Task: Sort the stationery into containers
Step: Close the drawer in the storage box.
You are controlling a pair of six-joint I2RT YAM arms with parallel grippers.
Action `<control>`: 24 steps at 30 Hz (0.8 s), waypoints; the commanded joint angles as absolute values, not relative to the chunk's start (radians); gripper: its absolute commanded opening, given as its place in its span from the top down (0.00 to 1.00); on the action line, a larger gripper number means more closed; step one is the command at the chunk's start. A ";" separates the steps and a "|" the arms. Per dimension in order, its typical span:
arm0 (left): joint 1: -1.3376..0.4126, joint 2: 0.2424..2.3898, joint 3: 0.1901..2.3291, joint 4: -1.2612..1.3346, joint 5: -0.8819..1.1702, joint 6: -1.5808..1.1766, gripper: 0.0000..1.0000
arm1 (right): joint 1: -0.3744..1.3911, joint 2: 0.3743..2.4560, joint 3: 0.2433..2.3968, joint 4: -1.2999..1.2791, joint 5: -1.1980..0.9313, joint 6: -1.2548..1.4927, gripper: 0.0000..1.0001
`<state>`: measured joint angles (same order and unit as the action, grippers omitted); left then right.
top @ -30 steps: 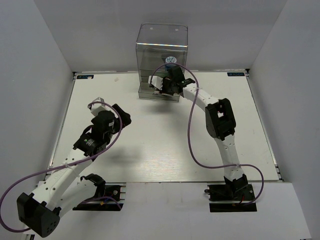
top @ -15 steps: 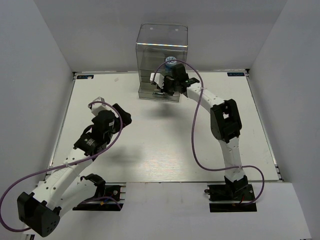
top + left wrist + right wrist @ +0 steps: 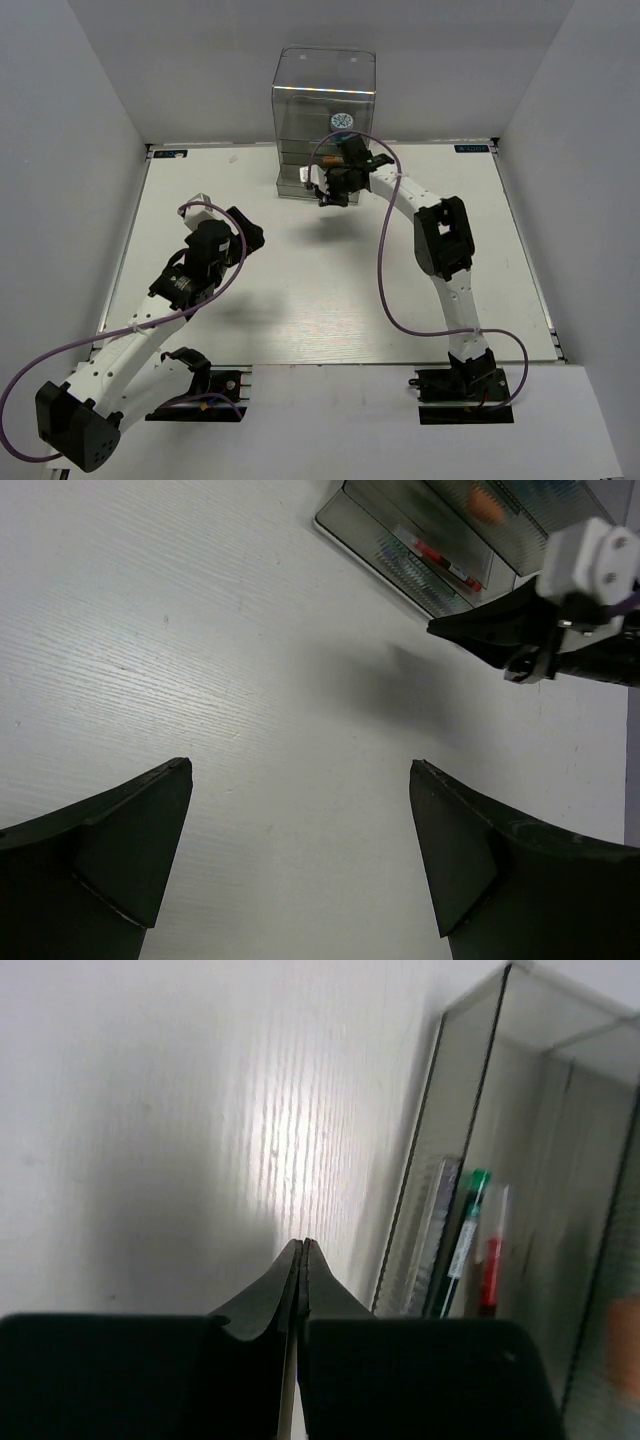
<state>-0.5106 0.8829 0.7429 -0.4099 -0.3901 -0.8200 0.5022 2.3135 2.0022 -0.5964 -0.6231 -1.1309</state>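
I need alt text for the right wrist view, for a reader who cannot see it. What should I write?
The right gripper, shut with nothing between its fingers, points over the white table beside a clear organizer at right. A green-capped pen and a red pen show through the organizer's wall.

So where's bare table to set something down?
Bare white table lies between the left arm and right arm, and in both far corners flanking the clear acrylic drawer organizer. It's crowded at the organizer's front, where the right arm hangs, jaws shut.
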 commanded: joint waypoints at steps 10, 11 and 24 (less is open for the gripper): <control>-0.512 0.906 0.747 -0.391 -0.373 -0.815 0.01 | 0.503 2.370 1.945 -0.218 -0.252 -0.917 1.00; -0.512 0.907 0.747 -0.391 -0.373 -0.805 0.01 | 0.505 2.372 1.941 -0.159 -0.221 -0.911 1.00; -0.512 0.916 0.747 -0.391 -0.364 -0.805 0.01 | 0.499 2.445 1.983 -0.014 -0.011 -0.897 1.00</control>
<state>-0.5102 0.9207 0.7429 -0.4068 -0.3721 -0.8124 0.5041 2.4416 1.9503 -0.0921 -0.0849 -0.9131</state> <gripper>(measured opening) 0.990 0.004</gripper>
